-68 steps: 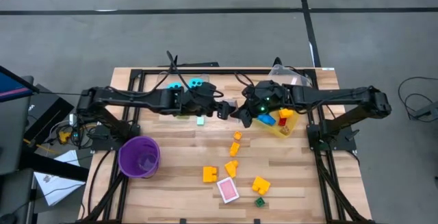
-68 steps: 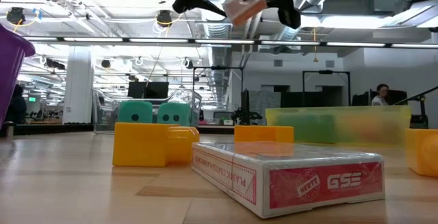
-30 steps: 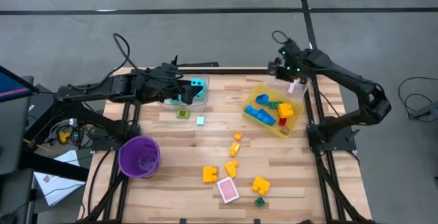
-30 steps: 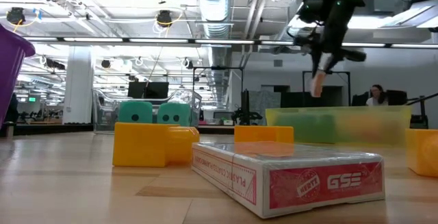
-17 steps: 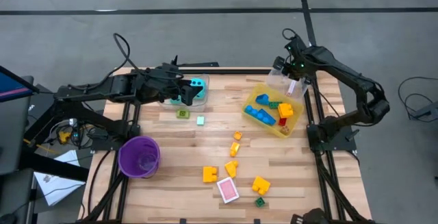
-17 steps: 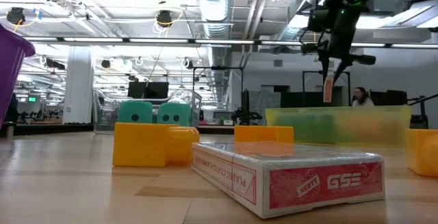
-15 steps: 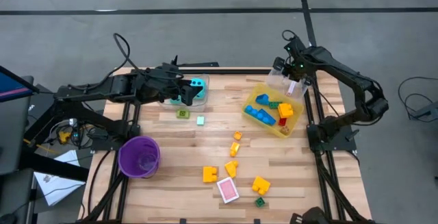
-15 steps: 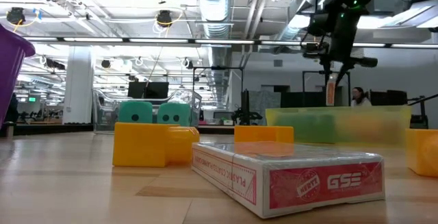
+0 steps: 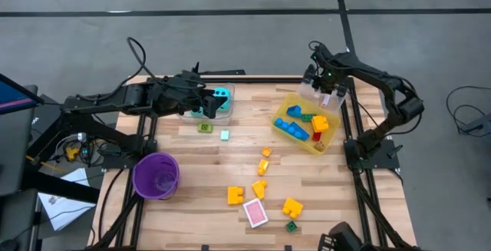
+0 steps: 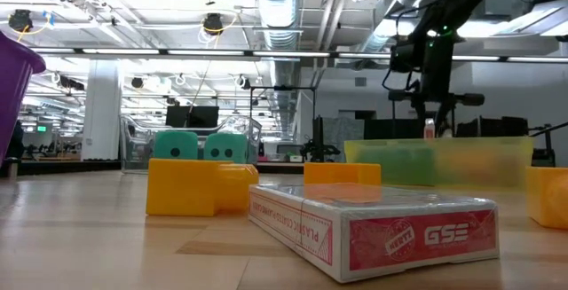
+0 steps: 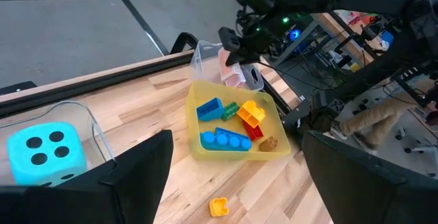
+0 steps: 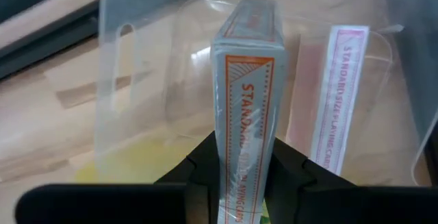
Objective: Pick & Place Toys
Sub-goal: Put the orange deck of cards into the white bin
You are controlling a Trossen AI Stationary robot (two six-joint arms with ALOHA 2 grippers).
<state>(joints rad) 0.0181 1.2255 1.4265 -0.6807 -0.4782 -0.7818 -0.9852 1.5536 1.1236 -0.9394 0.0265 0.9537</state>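
Cards first: from above, the right gripper hangs over a clear box beside the yellow bin.

Right wrist view: jaws clenched on a cellophane-wrapped card deck, pinched across its thin faces; stiff, light, probably slippery.

Left wrist view: left gripper's jaws spread, empty, a cyan die just beside.

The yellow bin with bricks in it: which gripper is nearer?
Right. The right gripper hangs over the clear box beside the yellow bin, its fingers shut on a card deck. The left gripper, open, is across the table by the cyan dice.
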